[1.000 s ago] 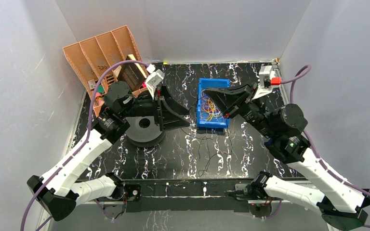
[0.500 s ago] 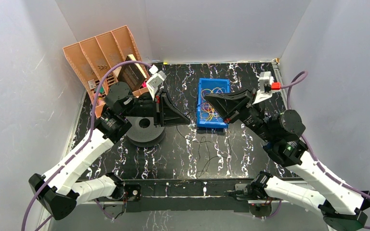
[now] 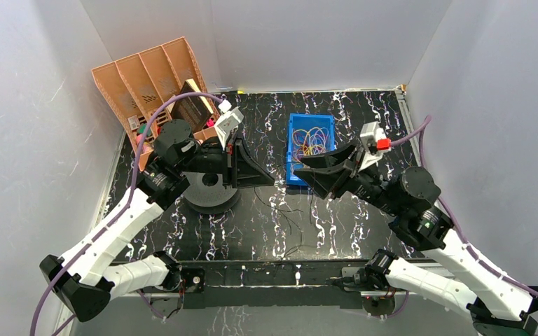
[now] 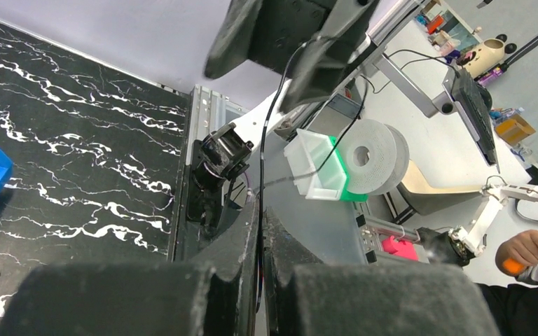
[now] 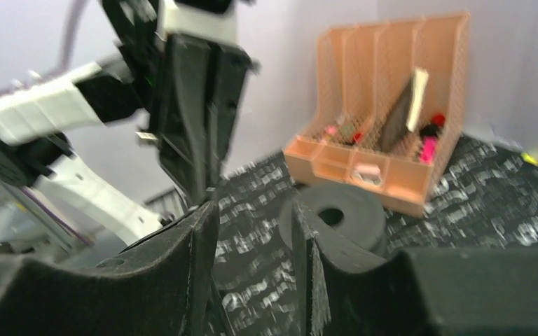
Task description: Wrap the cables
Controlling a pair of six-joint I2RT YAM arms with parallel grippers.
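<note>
My left gripper [image 3: 270,180] hangs over the middle of the table, shut on a thin dark cable [image 4: 266,147]. In the left wrist view the cable comes out between the closed fingers [image 4: 242,245] and runs up toward the right gripper. My right gripper [image 3: 298,166] faces it from the right, just in front of the blue bin [image 3: 291,152], and stands open with the dark cable still draped over a finger. A tangle of yellow, orange and purple cables [image 3: 311,140] lies in the bin. More dark cable trails loosely on the table [image 3: 291,222].
A black spool [image 3: 209,190] sits on the table under the left arm, also seen as the black spool [image 5: 336,213] past the right fingers. An orange file organizer [image 3: 147,80] holding a few items stands at the back left. White walls enclose the table.
My left gripper has closed on the dark cable. The right gripper has moved down toward the table's middle and opened its jaws.
</note>
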